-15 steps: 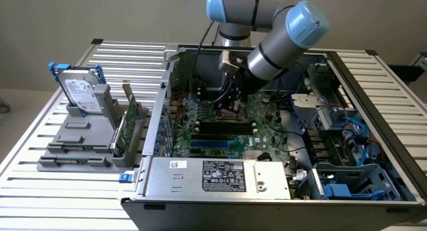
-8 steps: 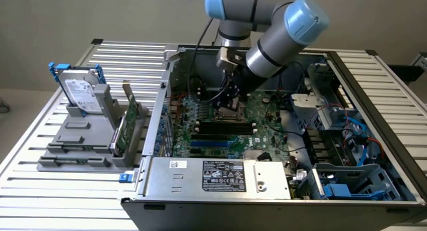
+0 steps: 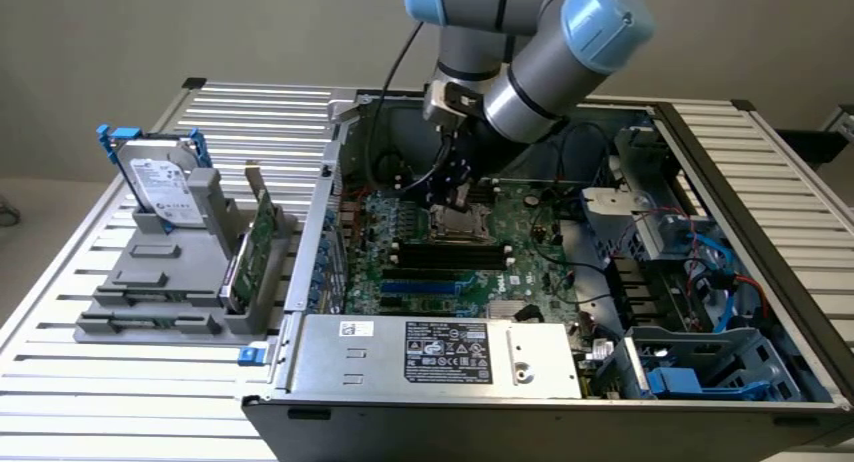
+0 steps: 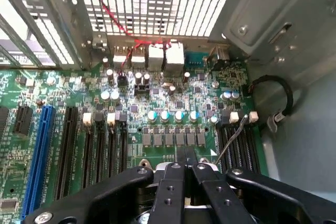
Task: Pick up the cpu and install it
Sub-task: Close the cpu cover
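Observation:
My gripper hangs inside the open computer case, just above the metal-framed socket on the green motherboard. A silvery-beige square that looks like the cpu lies flat within that frame. In the wrist view the gripper has its two black fingers pressed together, with nothing visible between them. A strip of pale metal shows right under the fingertips; the black finger links hide what lies below it.
Case walls enclose the motherboard, with the power supply at the front and cables and blue drive bays on the exterior view's right. Outside, on the left, a grey rack holds a hard drive and a card.

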Controlling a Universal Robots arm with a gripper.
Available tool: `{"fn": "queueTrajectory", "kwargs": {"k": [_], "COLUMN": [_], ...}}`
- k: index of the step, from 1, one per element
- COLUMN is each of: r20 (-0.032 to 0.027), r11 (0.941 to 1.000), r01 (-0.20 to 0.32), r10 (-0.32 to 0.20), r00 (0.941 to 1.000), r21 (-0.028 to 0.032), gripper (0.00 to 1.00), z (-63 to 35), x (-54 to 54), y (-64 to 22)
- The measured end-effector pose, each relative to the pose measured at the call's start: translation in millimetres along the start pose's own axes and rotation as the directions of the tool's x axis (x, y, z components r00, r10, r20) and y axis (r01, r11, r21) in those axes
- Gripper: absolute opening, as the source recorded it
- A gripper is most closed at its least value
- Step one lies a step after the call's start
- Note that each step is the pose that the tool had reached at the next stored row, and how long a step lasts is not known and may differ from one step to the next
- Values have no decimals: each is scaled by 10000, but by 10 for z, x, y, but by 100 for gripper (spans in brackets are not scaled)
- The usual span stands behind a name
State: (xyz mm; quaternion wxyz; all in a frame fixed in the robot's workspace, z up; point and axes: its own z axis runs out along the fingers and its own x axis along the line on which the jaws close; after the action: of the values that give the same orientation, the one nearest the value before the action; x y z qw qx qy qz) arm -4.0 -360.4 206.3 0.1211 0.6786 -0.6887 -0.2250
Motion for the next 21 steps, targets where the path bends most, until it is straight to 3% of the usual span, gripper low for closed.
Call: {"fn": "queueTrajectory", "kwargs": {"k": [5, 13, 16, 19, 21], "r20": [212, 620, 768, 854, 959], "r11": [10000, 9987, 9967, 9941, 9916], "r01": [65, -507, -799, -1022, -1226], "r10": [-65, 507, 805, 1050, 1260], "r00": [9998, 9968, 9938, 9908, 9874], "r21": [-33, -17, -104, -364, -406], "gripper": [11, 11, 11, 11, 11], "z": [13, 20, 20, 19, 19], "x": [12, 12, 12, 12, 12], "y": [119, 139, 140, 140, 140]}}
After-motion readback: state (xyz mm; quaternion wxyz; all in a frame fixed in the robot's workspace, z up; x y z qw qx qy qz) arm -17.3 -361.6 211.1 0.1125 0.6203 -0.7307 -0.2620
